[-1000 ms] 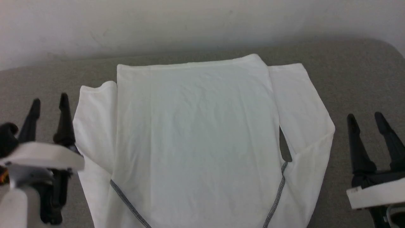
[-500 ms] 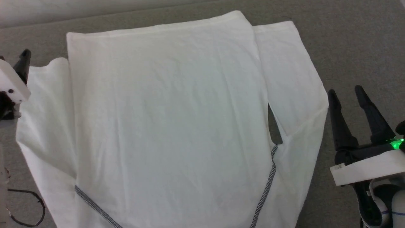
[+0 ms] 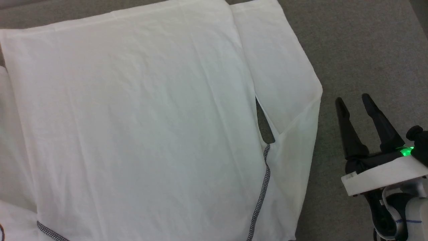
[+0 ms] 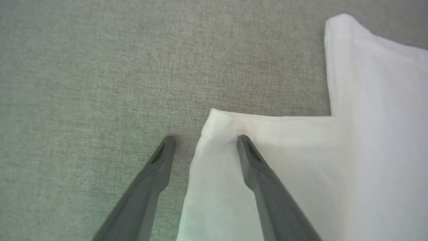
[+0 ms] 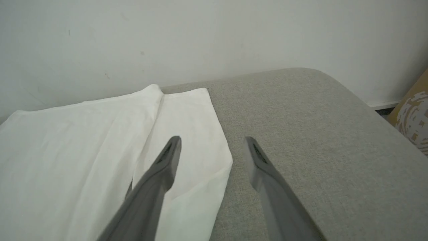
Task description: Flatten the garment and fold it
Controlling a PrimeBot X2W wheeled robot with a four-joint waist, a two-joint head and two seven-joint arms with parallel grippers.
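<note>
Currently the garment [image 3: 133,117] lies spread flat on the grey fabric surface [image 3: 361,50], its right sleeve doubled back beside the body. Left tool [image 4: 205,138]: wide, 1 fingertip on the left sleeve end, the other over bare surface. Right tool [image 3: 352,98]: wide, empty, just beside the garment's right edge.

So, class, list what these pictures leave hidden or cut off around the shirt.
Head view: the large white thin-fabric shirt runs off the left and bottom edges.
Left wrist view: whether the open left end effector touches the shirt is unclear.
Right wrist view: a brown patterned object, cut by the right edge.
</note>
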